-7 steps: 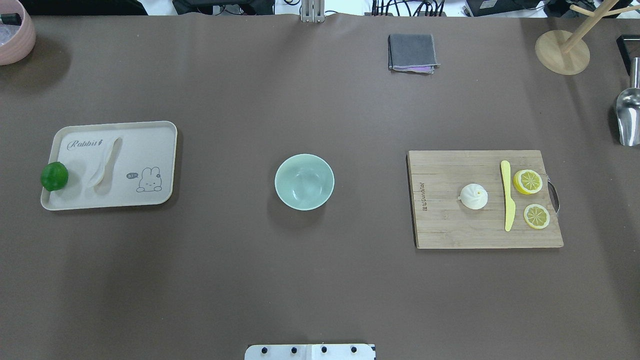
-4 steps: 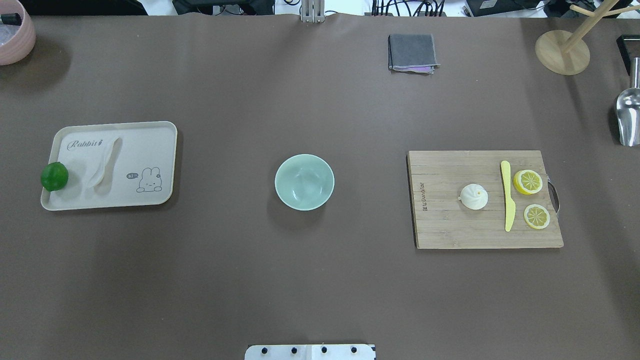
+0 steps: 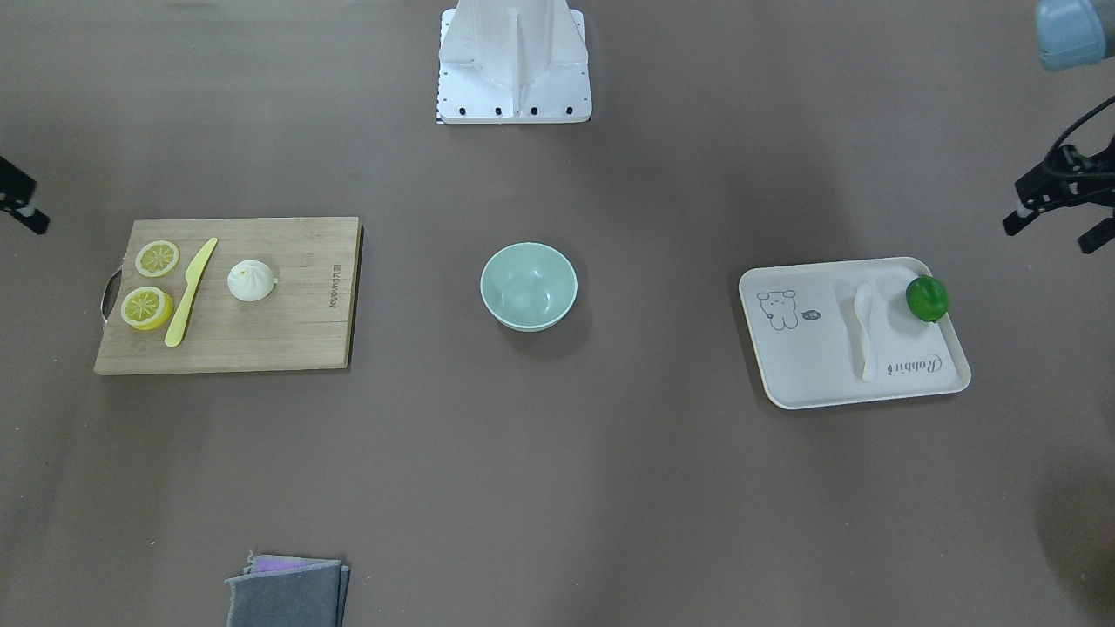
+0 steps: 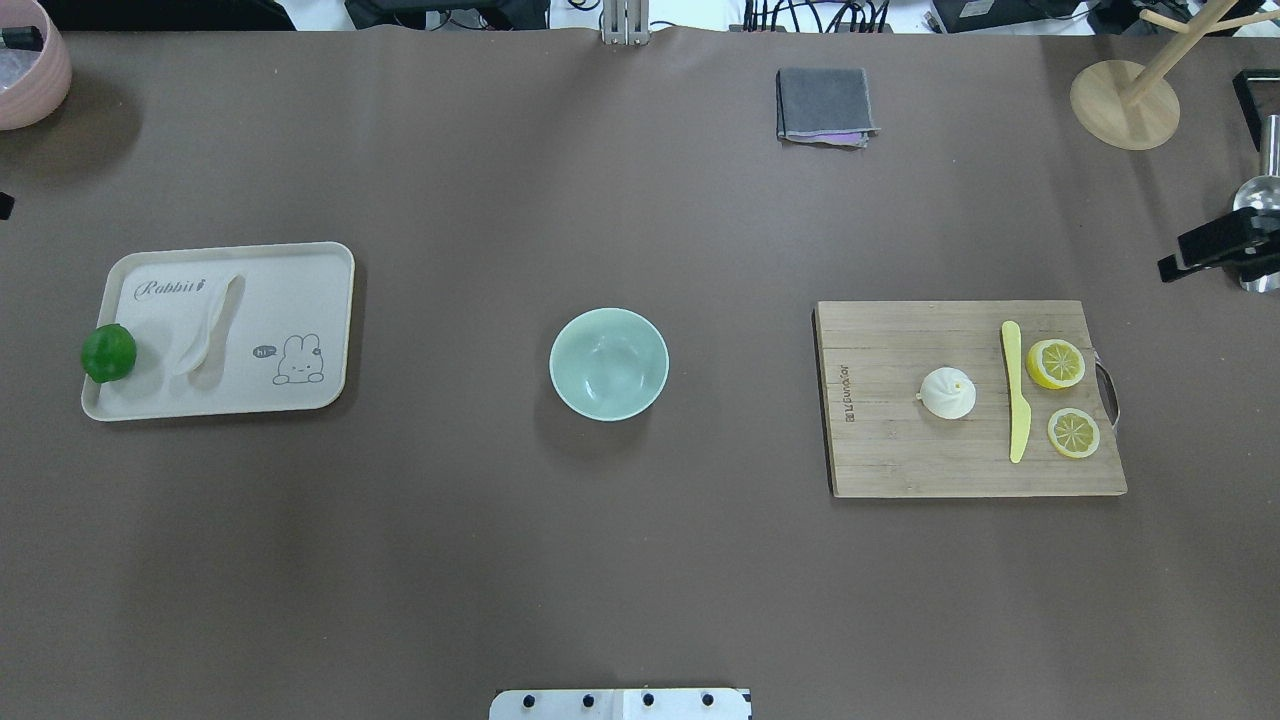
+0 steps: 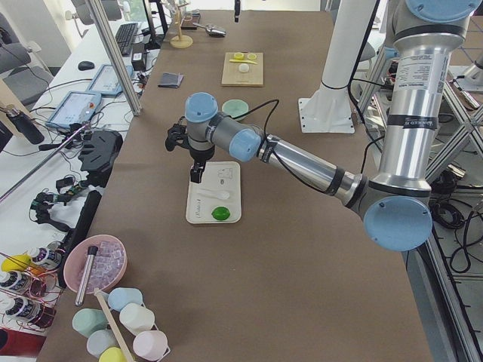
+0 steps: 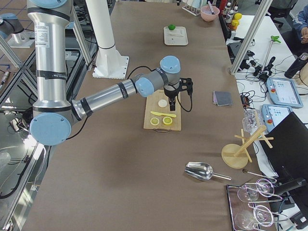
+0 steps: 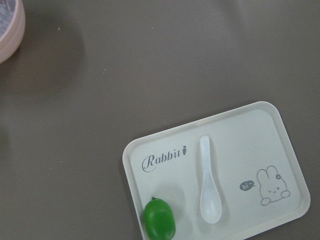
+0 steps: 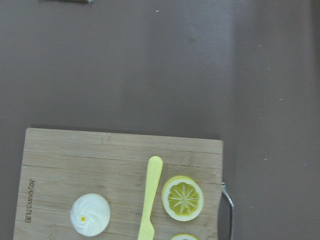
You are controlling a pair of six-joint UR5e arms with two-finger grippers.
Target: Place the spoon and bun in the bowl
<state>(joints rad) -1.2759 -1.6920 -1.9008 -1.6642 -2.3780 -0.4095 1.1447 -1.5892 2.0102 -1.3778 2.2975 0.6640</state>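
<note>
Currently: nothing is in the bowl yet. Each arm hangs near its own end of the table, which I judge to be an opening approach.
Bowl: upright and empty at mid-table, between tray and board, so either arm can probably reach it.
Spoon: lies flat on the cream tray, scoop toward the robot and handle pointing away. The green fruit sits near it at the tray's outer edge, apart from it.
Bun: rests pleats-up on the wooden board. The yellow knife lies between it and the lemon slices.
Left end effector: fingers spread wide and holding nothing. It is raised off the tray's outer side, and its wrist camera takes in the whole tray.
Right end effector: fingers spread wide and holding nothing. Its wrist camera looks down on the board.
Judgement: the left arm suits the spoon and the right arm the bun.
Risk: the flat spoon offers little height to pinch, and the fruit crowds the scoop side.
</note>
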